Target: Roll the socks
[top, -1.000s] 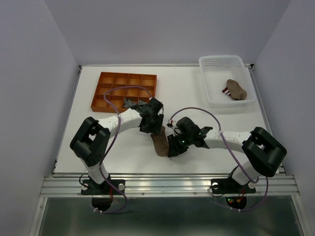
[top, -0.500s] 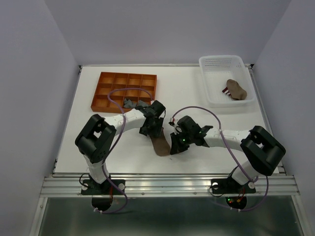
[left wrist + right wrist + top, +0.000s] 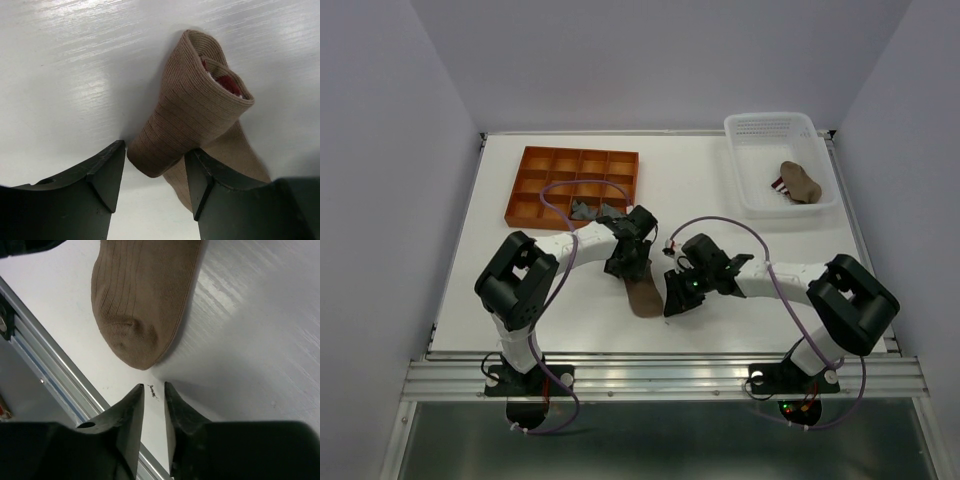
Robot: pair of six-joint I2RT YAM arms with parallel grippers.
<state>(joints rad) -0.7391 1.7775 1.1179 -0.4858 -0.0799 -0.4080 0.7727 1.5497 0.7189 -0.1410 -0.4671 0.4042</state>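
Left wrist view: your left gripper (image 3: pixel 155 175), jaws apart, is straddling the tan sock's rolled cuff (image 3: pixel 192 115) after coming down over it; right gripper (image 3: pixel 154 412) (nearly together, empty) is waiting just short of the toe (image 3: pixel 137 337).

The top external camera looks down from above and behind the arm bases onto the whole white table (image 3: pixel 720 200). The left wrist camera sits very close to the surface, looking between its own fingers (image 3: pixel 107 172) at the tan sock (image 3: pixel 192 112). The right wrist camera, equally near, faces the table's near edge. All three views share this sock (image 3: pixel 142 295) (image 3: pixel 642 294).
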